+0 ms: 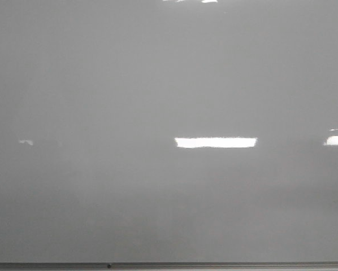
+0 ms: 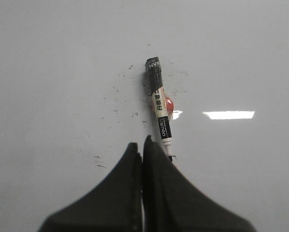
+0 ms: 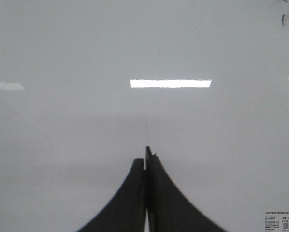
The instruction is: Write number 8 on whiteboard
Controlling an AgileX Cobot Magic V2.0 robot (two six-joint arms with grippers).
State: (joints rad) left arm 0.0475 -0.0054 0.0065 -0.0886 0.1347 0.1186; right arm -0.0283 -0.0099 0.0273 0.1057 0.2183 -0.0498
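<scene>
black left gripper (image 2: 142, 145) and right gripper (image 3: 145, 157), jaws together, over whiteboard (image 1: 101, 84)

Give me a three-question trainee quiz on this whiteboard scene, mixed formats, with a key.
1. True or false: a figure 8 is already drawn on the whiteboard.
2. The marker lies: A) clamped in the left tool; B) loose on the board just beyond that tool; C) in the right tool.
3. Fill in: both tools' fingers are pressed ____.

Key: 1 false; 2 B; 3 shut.
</scene>
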